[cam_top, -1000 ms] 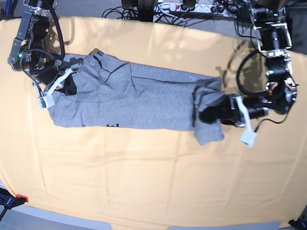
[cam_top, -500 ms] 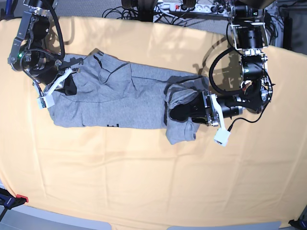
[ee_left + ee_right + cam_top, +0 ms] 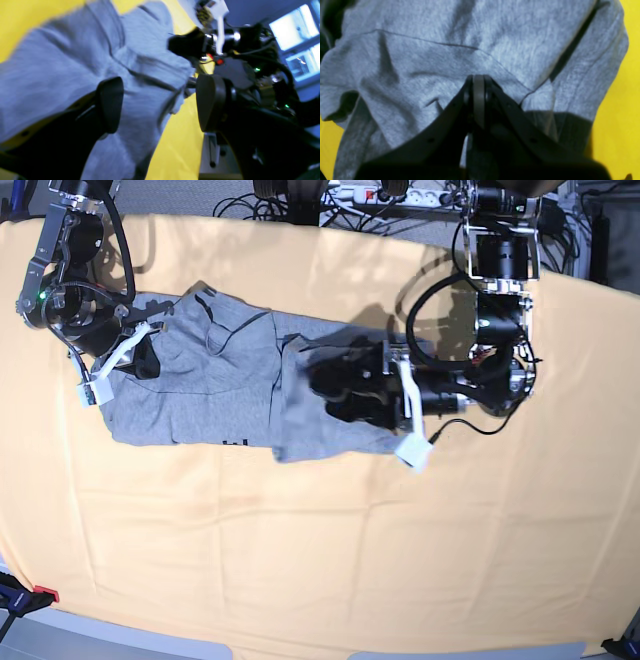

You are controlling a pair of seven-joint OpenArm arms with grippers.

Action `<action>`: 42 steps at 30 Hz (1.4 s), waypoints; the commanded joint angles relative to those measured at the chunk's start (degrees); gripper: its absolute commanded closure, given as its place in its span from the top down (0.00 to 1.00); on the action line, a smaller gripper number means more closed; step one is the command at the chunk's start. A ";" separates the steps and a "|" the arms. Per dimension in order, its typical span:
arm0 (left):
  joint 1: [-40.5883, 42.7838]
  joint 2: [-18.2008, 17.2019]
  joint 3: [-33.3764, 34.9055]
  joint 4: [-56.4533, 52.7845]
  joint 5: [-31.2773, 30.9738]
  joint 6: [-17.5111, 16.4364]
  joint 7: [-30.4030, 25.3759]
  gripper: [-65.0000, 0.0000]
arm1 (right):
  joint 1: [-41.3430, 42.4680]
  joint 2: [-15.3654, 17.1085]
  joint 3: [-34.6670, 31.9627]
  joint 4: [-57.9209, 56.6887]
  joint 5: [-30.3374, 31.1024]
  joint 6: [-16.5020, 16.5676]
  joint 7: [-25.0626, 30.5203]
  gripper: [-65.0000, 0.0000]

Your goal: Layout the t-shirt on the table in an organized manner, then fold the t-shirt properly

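Left wrist view puts the left end effector (image 3: 160, 105) at the centre of things: its two dark pads (image 3: 110, 102) stand wide apart with nothing clamped between them, one resting against the heather-grey short-sleeved cotton t-shirt (image 3: 75, 72), the other clear of the cloth over bare yellow. So this end effector is released, sitting over the flap folded in from the shirt's hem end. In my judgement the step in hand is laying that flap down, and doing it well means lifting the open pads straight up and off, so neither drags the fold out of line, then checking that its edges sit square with the long sides of the shirt.

Right wrist view shows the right end effector (image 3: 478, 100) clenched, its fingers drawn to a single point and pressed into the grey fabric near a seam; whether a pinch of cloth sits between them I cannot tell.

Base view gives what neither wrist camera can: the shirt lies lengthwise along the far half of the pale yellow-orange cloth-covered table (image 3: 320, 560), nearer its far left corner, and a scrap of dark lettering (image 3: 233, 443) peeks out at its near edge. Only the left wrist view shows the gap between the open pads.
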 commanded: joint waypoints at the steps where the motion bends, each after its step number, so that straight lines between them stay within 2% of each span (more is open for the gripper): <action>1: -1.62 -0.13 0.13 0.90 -1.86 -0.30 -1.03 0.72 | 0.33 0.55 -0.04 0.59 -0.07 0.30 -0.22 0.00; 6: -1.92 -0.52 -0.33 0.96 -3.61 -0.30 -1.03 0.71 | 0.35 0.55 -0.04 0.61 -0.04 0.30 -0.22 0.00; 7: -1.92 -0.66 -1.01 0.96 -4.07 -0.30 -1.03 0.66 | 0.35 0.55 -0.04 0.61 -0.04 0.30 -0.22 0.00; 8: -1.90 -0.74 -2.05 0.96 -4.39 -0.30 -1.03 0.56 | 0.35 0.55 -0.04 0.61 -0.04 0.30 -0.22 0.00; 9: -1.90 -0.76 -3.26 0.96 -4.57 -0.30 -1.03 0.38 | 0.35 0.55 -0.04 0.61 -0.04 0.30 -0.20 0.00; 10: -1.88 -0.76 -4.72 0.96 -4.85 -0.30 -1.03 0.16 | 0.35 0.55 -0.04 0.61 -0.04 0.30 -0.22 0.00; 11: -1.86 -0.74 -6.38 0.96 -4.94 -0.30 -1.03 0.00 | 0.35 0.55 -0.04 0.61 -0.04 0.30 -0.22 0.00; 16: -1.86 -1.14 -16.46 0.96 -4.90 -0.30 -1.03 0.00 | 0.90 0.70 0.02 2.43 -0.02 0.30 -0.20 0.00; 20: -1.22 -3.82 -23.12 0.96 -4.90 -0.30 -1.03 0.00 | 3.52 0.72 0.76 5.92 -0.09 0.30 -0.24 0.02; 22: -0.68 -5.75 -25.22 0.96 -4.96 -0.30 -1.03 0.00 | 5.09 0.74 1.49 7.26 -0.22 0.09 -0.90 0.19; 25: 0.11 -9.44 -26.36 0.96 -4.92 -0.30 -1.03 0.00 | 7.08 0.87 4.26 7.65 -0.48 -2.86 -1.29 0.50; 26: 0.39 -10.82 -26.36 0.96 -4.90 -0.30 -1.03 0.00 | 7.48 0.87 5.84 7.65 -0.44 -3.85 -1.27 0.57; 27: 0.66 -12.22 -26.36 0.96 -4.87 -0.30 -1.03 0.00 | 7.74 0.85 7.50 7.63 -0.48 -4.52 -1.27 0.60; 31: 1.33 -17.20 -26.36 0.96 -4.85 -0.30 -1.03 0.00 | 6.91 0.87 14.43 6.29 -0.39 -7.76 -1.27 0.60; 34: 1.29 -19.80 -26.36 0.96 -4.85 -0.30 -1.03 0.00 | 5.35 0.87 18.40 3.04 0.90 -8.90 -1.33 0.60; 39: 1.31 -22.29 -26.36 0.96 -4.87 -0.30 -1.03 0.00 | 2.82 0.90 20.98 -4.39 4.70 -7.67 -1.99 0.60; 42: 1.31 -22.86 -26.36 0.96 -4.87 -0.30 -1.03 0.00 | 2.86 0.85 21.03 -9.57 10.34 -5.38 -5.33 0.60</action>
